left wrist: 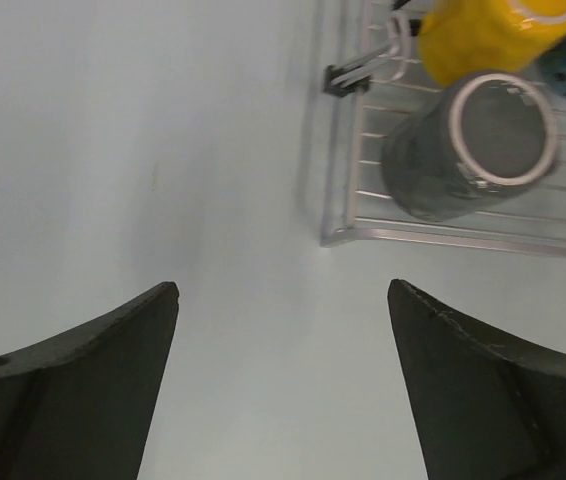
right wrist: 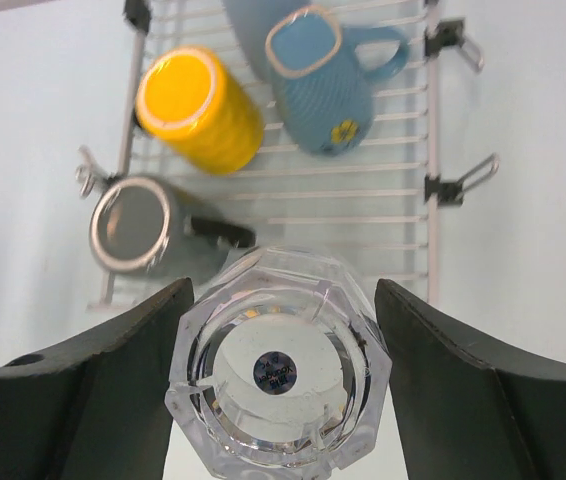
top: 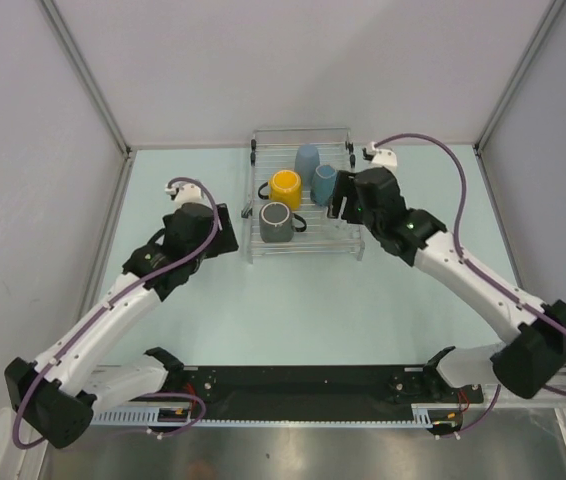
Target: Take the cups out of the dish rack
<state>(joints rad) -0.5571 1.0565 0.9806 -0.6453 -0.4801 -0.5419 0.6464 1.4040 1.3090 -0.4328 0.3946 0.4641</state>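
The silver wire dish rack [top: 308,246] stands at the back middle of the table. In it are a yellow mug [top: 285,188], a dark grey mug [top: 276,222], a blue handled mug [top: 324,183] and a pale blue handleless cup [top: 307,158]. My right gripper [top: 343,197] is over the rack's right side. In the right wrist view its fingers press both sides of the clear glass tumbler [right wrist: 278,370], which is base up. My left gripper [top: 225,228] is open and empty, over the table left of the rack.
Grey walls close in the table on the left, back and right. Black clips [right wrist: 443,188] stick out from the rack's right rail. The left wrist view shows the rack's near left corner [left wrist: 335,238] with the grey mug [left wrist: 473,140] just inside.
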